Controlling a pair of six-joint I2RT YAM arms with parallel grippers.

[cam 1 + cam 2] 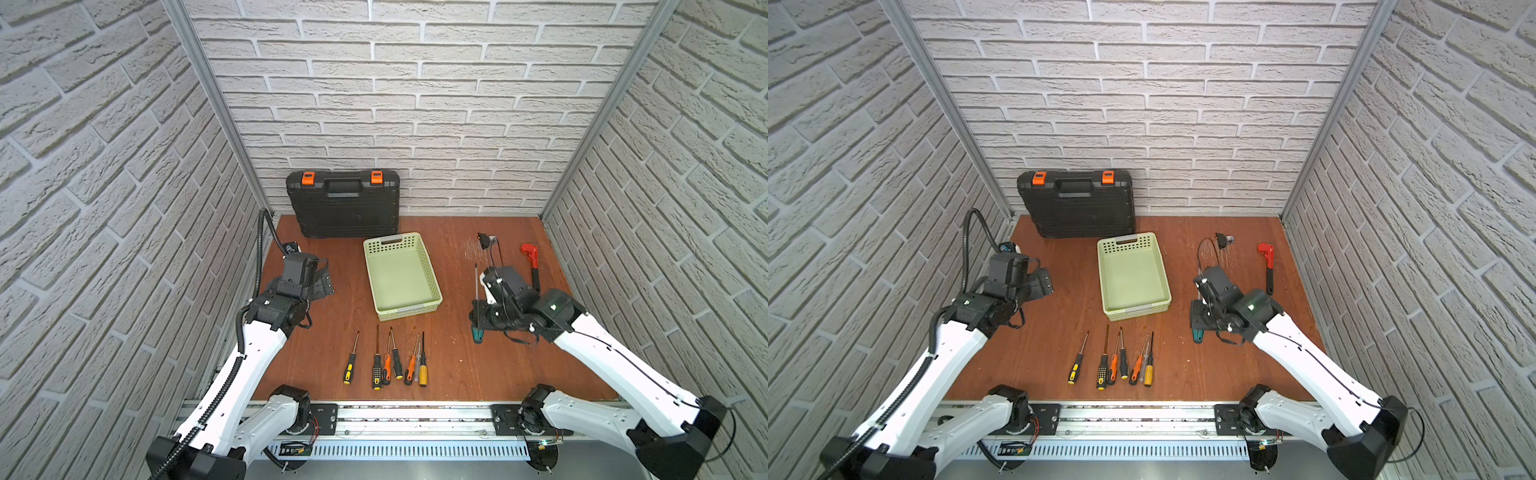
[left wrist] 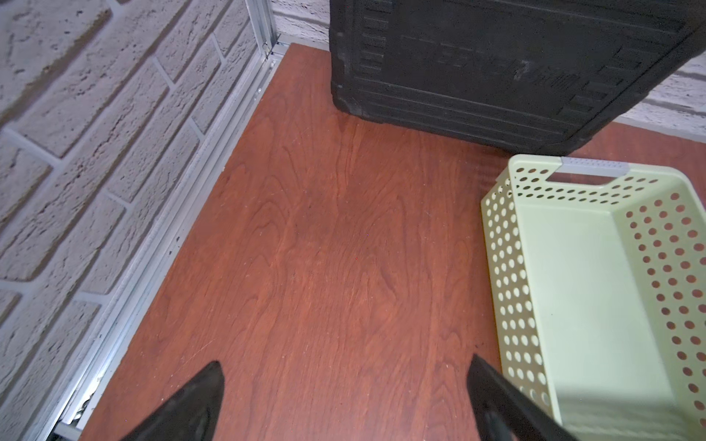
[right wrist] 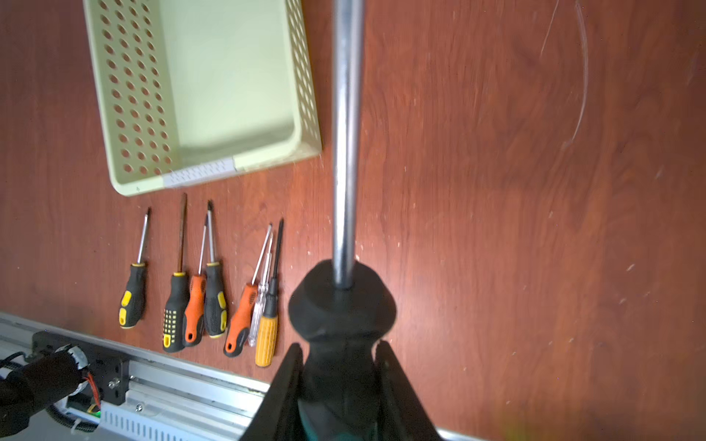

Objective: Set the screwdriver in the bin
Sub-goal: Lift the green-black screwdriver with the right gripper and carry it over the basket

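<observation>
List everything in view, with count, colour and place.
bin: one, pale green, centre, empty
held screwdriver: one, black-and-teal handle, right of bin, gripped
loose screwdrivers: seven, black, yellow, orange, clear handles, in front of bin
tool case: one, black, orange latches, against back wall
pipe wrench: one, red and black, back right
small black object: one, black, beside wrench, kind unclear
table: one, red-brown wood, under everything
left gripper: one, black, open, left of bin
right gripper: one, black, shut on held screwdriver

A black tool case (image 1: 343,203) stands against the back wall (image 1: 415,104); a red wrench (image 1: 532,262) lies on the tabletop (image 1: 457,365).
</observation>
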